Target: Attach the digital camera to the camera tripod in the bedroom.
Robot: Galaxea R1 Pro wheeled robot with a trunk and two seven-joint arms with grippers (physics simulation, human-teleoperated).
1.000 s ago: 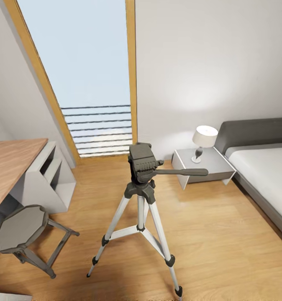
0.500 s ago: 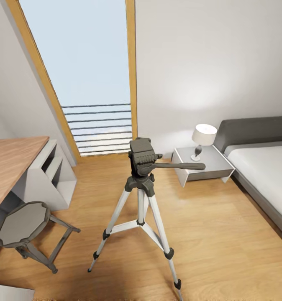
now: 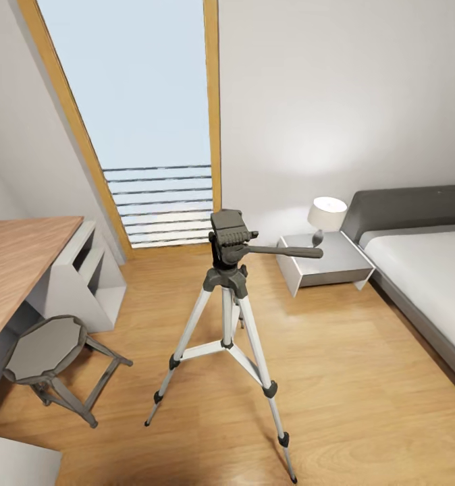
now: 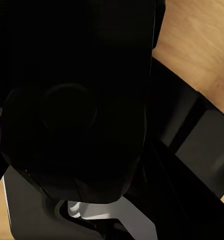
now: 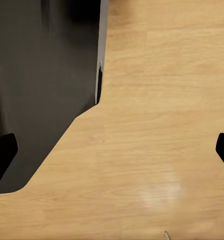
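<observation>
Head view, left to right: 1 wood-topped bench [image 3: 18,260] cut off at the left edge, 1 grey four-legged stool [image 3: 45,351] just in front of it, 1 white cubby shelf [image 3: 86,280] against the bench end. 1 tall wood-framed window [image 3: 136,88] with horizontal rails low down. 1 camera tripod [image 3: 229,317] stands mid-floor on the light wood floor [image 3: 349,378], well apart from the furniture: 3 silver legs, black joints and feet, dark grey pan head with its long handle pointing toward the bed side. The head plate is bare. Right of it 1 white nightstand [image 3: 325,266] carrying 1 lamp [image 3: 325,217], then 1 bed [image 3: 423,270] with grey headboard, cut off at the right edge. A pale block at the bottom left corner is cut off, can't tell what it is.

Left wrist view: very dark, a rounded black mass close to the lens, possibly the digital camera [image 4: 72,125], too dark to be sure. Can't tell how the left gripper stands. Strips of floor at the edges.

Right wrist view: right gripper [image 5: 112,150] spread open with nothing between; 2 black fingertips [image 5: 2,150] at opposite edges, floor beneath, 1 dark panel to one side.

Versus 1 second ago: whole head picture shifted, tripod sits smaller and higher, more floor shows, so the camera moved, not the things.
</observation>
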